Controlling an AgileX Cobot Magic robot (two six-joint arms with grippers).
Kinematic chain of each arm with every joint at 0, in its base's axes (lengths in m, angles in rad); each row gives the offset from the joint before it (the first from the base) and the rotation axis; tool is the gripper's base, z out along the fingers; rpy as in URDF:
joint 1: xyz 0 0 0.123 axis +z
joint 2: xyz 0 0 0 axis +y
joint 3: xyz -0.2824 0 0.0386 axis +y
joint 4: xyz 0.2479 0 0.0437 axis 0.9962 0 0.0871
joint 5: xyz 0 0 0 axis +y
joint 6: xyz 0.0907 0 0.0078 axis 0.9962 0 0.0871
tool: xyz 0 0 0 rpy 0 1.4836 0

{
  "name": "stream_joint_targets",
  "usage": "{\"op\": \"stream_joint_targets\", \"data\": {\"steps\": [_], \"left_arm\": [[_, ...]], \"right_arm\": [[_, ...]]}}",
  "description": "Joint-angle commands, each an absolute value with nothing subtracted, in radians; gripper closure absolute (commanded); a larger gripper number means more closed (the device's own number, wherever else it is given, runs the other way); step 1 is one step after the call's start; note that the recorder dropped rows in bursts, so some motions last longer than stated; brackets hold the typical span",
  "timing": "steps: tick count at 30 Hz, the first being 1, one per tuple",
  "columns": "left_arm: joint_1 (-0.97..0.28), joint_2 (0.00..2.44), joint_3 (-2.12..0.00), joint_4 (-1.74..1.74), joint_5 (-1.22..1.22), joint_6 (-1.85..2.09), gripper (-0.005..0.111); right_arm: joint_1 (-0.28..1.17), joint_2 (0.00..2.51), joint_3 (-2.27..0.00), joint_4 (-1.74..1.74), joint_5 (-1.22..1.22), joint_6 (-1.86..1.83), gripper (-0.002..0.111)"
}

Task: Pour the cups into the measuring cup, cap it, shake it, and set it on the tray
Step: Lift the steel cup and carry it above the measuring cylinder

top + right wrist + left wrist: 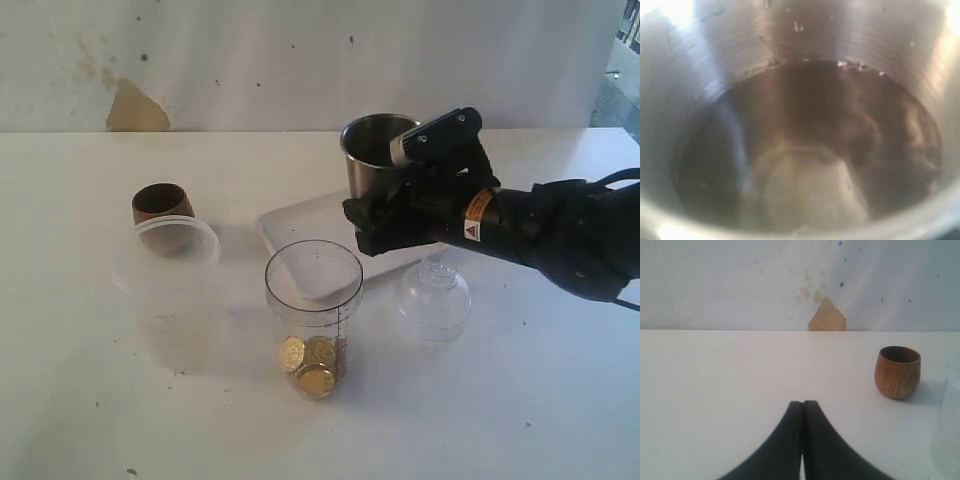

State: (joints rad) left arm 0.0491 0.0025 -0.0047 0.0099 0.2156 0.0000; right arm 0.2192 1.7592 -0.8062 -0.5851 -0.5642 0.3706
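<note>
The tabletop [80, 400] is white. The wall [715, 285] is pale, with a tan patch [826, 315] and dark specks. The wooden cup [897, 371] is warm brown with darker grain. The steel tumbler [368, 150] is silver-grey, with fine brushed rings inside. The measuring cup [313, 300] is clear, with a dark rim and black scale; the coins [312, 365] are gold. The tray [290, 225] is white. The right gripper [380, 215] is black, its arm bearing an orange label [479, 215]; the left gripper [803, 407] has black jaws.

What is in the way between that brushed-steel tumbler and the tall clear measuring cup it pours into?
Nothing visible. Open space separates the brushed-steel tumbler from the tall clear measuring cup, whose mouth is uncovered; the clear plastic dome lies off to the side.
</note>
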Motion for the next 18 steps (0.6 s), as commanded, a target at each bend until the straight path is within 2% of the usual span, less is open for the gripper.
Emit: {"op": "stream_joint_targets", "data": {"steps": [1, 18], "left_arm": [[0.048, 0.000, 0.000, 0.008, 0.211, 0.000, 0.107], [0.048, 0.000, 0.000, 0.008, 0.211, 0.000, 0.107]], "right_arm": [[0.221, 1.753, -0.824, -0.629, -0.708, 0.295, 0.108], [0.219, 1.753, -0.824, -0.673, -0.742, 0.118, 0.108]]}}
